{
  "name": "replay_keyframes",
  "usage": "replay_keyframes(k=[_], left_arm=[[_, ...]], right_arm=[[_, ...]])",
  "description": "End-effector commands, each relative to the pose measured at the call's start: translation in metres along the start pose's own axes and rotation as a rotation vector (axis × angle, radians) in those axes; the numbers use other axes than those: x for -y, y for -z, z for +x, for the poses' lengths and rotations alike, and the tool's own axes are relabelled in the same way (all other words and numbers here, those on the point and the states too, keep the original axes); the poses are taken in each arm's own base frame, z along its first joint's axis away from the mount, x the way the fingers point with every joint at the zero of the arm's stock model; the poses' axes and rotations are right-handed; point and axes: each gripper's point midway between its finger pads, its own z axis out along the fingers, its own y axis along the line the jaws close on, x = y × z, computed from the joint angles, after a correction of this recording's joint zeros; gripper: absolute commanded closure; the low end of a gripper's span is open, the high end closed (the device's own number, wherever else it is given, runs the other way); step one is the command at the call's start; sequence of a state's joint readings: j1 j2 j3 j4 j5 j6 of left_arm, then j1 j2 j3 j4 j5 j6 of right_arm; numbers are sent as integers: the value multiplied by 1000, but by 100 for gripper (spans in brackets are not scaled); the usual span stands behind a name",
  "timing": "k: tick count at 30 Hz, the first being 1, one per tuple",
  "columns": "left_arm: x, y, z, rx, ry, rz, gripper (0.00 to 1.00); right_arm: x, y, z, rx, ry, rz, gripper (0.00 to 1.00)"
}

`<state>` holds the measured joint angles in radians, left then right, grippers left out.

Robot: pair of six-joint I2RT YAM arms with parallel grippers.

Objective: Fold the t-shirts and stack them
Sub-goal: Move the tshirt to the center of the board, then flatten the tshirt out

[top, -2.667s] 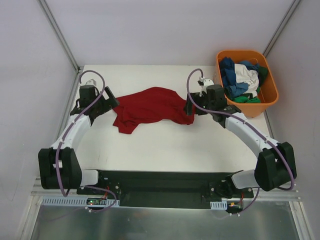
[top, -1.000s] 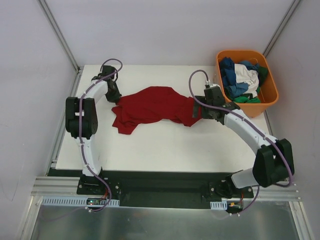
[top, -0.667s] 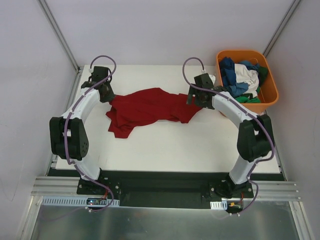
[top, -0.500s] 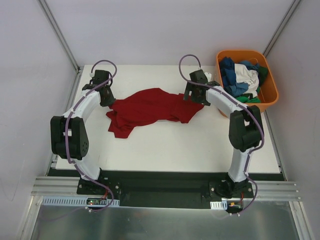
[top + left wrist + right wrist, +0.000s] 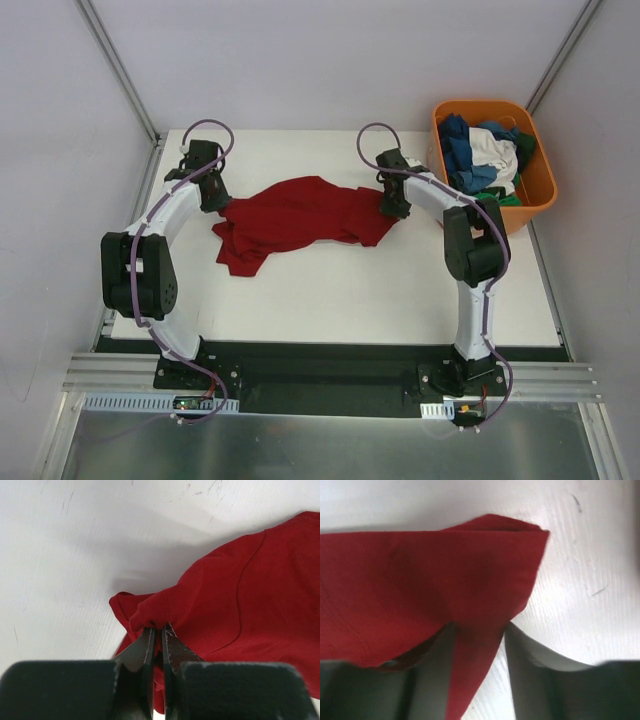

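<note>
A scuffed white tabletop (image 5: 330, 290), boxed in by pale walls (image 5: 300, 60), is seen. An orange tub (image 5: 486, 103), heaped with blue, white and green t-shirts (image 5: 480, 155), is set at its far right corner. Left of the tub the dark red t-shirt (image 5: 300, 212) is laid rumpled. Its end farthest from the tub is pinched tight between the jaws of the left gripper (image 5: 156, 628); the end nearest is straddled by the right gripper (image 5: 479, 626), jaws apart.

My left arm (image 5: 170, 208) and right arm (image 5: 468, 320) are white shells joined by bulky black joints. A thin purple cable (image 5: 207, 125) loops along each. My left fingers (image 5: 142, 652) are dark, flat blades; my right fingers (image 5: 432, 670) look smooth and grey.
</note>
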<state>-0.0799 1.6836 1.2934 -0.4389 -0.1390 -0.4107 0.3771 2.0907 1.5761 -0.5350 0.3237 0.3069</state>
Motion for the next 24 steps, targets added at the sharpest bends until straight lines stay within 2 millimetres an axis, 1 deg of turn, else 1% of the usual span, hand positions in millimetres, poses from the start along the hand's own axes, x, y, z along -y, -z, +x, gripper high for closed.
replay_keyframes(k=[1,2,3,4,5,6,7,8,9,10,11,12,13,14,15,16,17,18,19,20,21,22,23,24], left_arm=[[13,17,-28,88,-1,48,100],[15,21,-33,105,-3,52,100],[16,28,-40,127,-1,59,100],[19,36,-50,157,2,71,100],[20,43,-57,182,-2,76,100],[22,58,-66,221,3,91,100],[24,71,-77,263,7,106,100],[24,93,-89,321,16,124,100],[25,106,-94,353,22,137,100],[26,121,-103,399,30,158,100],[27,135,-108,435,33,177,100],[27,166,-116,505,40,216,100],[26,181,-118,543,46,235,100],[25,217,-125,630,55,279,100],[25,235,-126,668,53,309,100],[23,250,-124,702,52,331,100],[19,289,-127,800,59,377,100],[17,305,-125,839,59,399,100],[16,324,-124,881,57,431,100],[10,359,-120,968,55,472,100],[7,378,-116,1011,48,496,100],[7,395,-112,1046,34,531,100],[1,422,-104,1107,25,558,100],[-2,440,-101,1149,22,578,100]], right_arm=[[-14,10,-26,95,-13,-75,86],[-19,16,-38,144,-8,-105,91],[-19,24,-45,174,9,-116,98],[-16,43,-59,226,11,-134,99],[-17,56,-69,270,16,-153,99],[-17,69,-77,306,20,-165,99],[-13,100,-94,378,32,-197,99],[-11,114,-99,415,33,-216,99],[-8,130,-106,452,34,-233,99],[-4,165,-116,518,41,-283,99],[-2,181,-118,546,43,-308,99],[-1,199,-121,579,48,-335,99],[4,234,-126,637,42,-390,99],[7,251,-128,667,57,-417,99],[8,267,-127,693,61,-447,99],[15,303,-128,756,54,-510,99],[18,320,-128,791,80,-532,99],[21,340,-127,826,86,-565,99],[28,375,-124,885,88,-624,99],[32,391,-122,915,105,-649,99],[37,412,-120,951,109,-680,99],[45,441,-112,1001,118,-731,99],[50,455,-108,1025,127,-750,99],[52,474,-102,1049,154,-795,99]])
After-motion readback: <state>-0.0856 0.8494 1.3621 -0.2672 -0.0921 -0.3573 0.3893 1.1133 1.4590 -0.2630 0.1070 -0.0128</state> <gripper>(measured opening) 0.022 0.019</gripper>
